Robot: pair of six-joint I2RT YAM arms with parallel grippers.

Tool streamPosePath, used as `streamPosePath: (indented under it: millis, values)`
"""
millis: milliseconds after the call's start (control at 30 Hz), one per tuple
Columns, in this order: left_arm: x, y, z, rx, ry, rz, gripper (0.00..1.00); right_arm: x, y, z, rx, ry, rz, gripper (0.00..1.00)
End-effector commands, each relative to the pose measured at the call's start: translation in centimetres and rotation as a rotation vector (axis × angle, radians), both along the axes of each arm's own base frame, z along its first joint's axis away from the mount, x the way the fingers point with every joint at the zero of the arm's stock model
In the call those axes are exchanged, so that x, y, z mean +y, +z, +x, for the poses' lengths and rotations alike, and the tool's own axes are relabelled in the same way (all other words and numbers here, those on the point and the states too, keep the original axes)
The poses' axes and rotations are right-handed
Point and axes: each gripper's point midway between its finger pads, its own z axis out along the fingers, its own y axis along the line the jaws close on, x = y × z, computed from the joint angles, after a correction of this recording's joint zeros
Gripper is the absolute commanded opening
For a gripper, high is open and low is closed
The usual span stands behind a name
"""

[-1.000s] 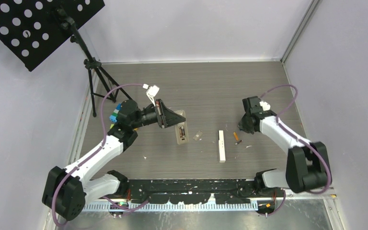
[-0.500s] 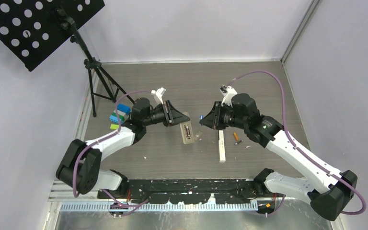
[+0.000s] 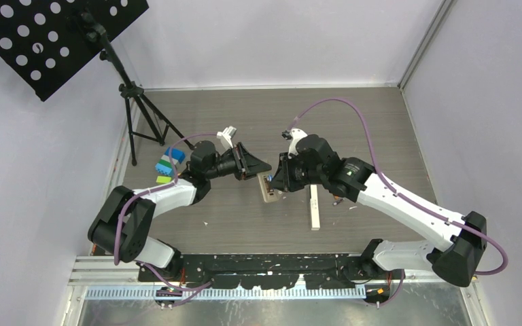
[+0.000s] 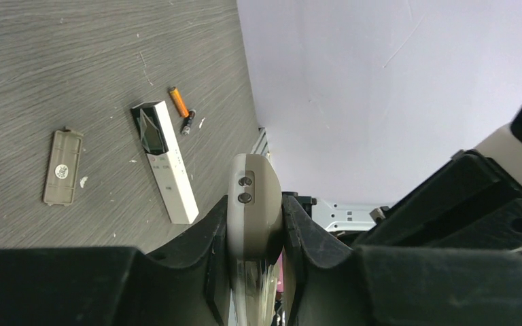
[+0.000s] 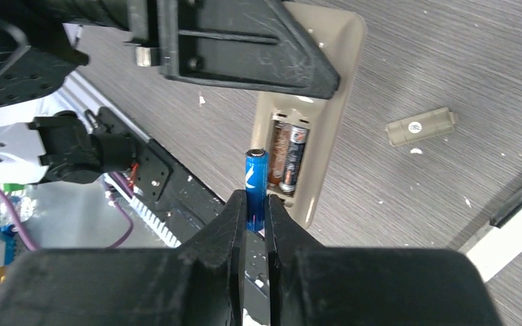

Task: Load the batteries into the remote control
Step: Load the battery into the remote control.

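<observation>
The left gripper (image 4: pixel 253 227) is pressed onto the beige remote (image 4: pixel 251 197). It clamps one narrow end so that the body juts out, apparently off the table (image 3: pixel 353 129), with the open bay (image 5: pixel 287 146) turned toward the other arm. Held this way, the remote gives the right arm a steady, unobstructed target. The right gripper (image 5: pixel 253 210) pinches the blue battery (image 5: pixel 257 173) by its lower half, which leaves the upper end bare to lead into the bay. The battery hangs just beside the bay's edge, roughly parallel to the two cells (image 5: pixel 287 155) already seated there, and is not yet inside. Whether a free slot lies beneath it cannot be told. The cover (image 5: pixel 421 125) lies flat on the table off to the side, out of the way, presumably to be fitted last. The white remote (image 4: pixel 168 166) lies apart, with an orange battery (image 4: pixel 178 102) and a dark battery (image 4: pixel 189 122) near its far end. The next move likely calls for lining the battery up lengthwise and pressing it in gently.
</observation>
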Motion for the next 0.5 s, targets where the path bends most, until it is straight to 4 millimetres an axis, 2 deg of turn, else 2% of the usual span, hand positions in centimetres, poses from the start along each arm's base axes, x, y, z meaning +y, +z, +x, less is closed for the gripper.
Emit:
streamPosePath:
  millis: [0,467]
  values:
    - [-0.1,1.7,0.1,-0.051,-0.002,-0.054,0.00,0.0,1.6,1.4,-0.066,-0.042,-0.005,0.11]
    - [0.0,2.2,0.3,-0.048,0.015,-0.078,0.00,1.1,0.3,0.8,-0.020,0.007,-0.030,0.14]
